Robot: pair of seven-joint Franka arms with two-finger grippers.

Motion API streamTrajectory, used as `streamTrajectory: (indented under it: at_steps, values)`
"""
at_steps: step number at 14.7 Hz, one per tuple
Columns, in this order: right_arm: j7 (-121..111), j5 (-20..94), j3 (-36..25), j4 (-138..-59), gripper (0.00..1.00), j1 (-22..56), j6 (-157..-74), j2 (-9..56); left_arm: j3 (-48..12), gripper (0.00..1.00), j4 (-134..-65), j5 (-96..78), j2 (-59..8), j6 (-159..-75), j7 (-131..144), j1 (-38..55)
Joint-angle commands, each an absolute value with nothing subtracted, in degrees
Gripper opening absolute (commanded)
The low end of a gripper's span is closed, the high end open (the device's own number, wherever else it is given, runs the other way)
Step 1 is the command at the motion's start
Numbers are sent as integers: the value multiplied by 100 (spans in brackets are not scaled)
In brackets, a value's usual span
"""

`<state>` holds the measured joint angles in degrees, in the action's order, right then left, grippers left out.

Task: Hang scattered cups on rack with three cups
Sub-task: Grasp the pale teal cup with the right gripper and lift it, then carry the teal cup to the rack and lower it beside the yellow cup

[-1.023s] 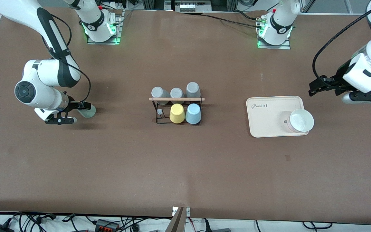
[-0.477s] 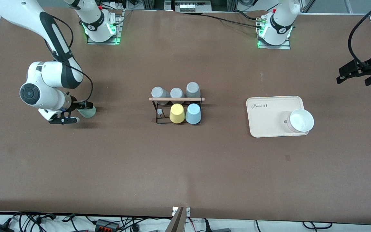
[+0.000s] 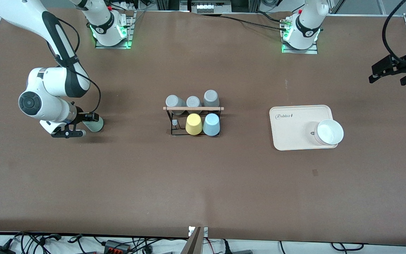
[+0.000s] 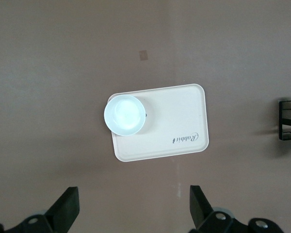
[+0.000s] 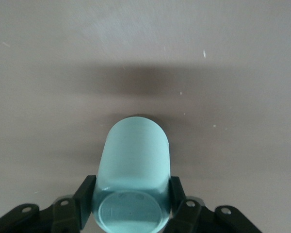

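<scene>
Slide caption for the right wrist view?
Right gripper clamps the mint green cup above the brown table.

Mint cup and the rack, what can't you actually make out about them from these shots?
- Mint green cup: the right gripper is shut on it; its mouth faces away in the right wrist view, and in the front view the gripper covers part of it.
- Rack: the grey cups sit partly hidden under the wooden rod in the front view; the pegs under the cups are covered.
- Left wrist view: the frame edge cuts off all but a corner of the rack.

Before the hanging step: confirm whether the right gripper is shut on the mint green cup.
Yes, the right gripper has both fingers pressed against the mint green cup.
</scene>
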<state>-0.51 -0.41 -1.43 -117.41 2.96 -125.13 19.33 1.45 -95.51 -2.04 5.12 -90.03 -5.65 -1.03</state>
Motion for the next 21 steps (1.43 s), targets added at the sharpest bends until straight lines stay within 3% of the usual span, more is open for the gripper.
streamTrajectory:
  at_steps: [1, 4, 9, 13, 21]
  values:
    - [-70, 157, -97, -10717, 24, 509, -11438, 1880, 62, 100, -9633, -132, 817, -8886, -492, -97]
    - [244, 789, -53, -9978, 24, 921, -10882, 1942, 79, 100, -9598, -123, 800, -8903, -274, -97]
    - [2087, 844, -53, -9019, 23, 1852, -10512, 2205, 26, 100, -9379, 79, 607, -8878, 149, -44]
    - [3582, 835, -53, -8483, 23, 2609, -10555, 2539, 26, 100, -9211, 35, 440, -8631, 88, -26]
    - [4886, 852, -44, -7875, 23, 3164, -10635, 3094, 9, 100, -9158, 79, 387, -8543, -236, -18]
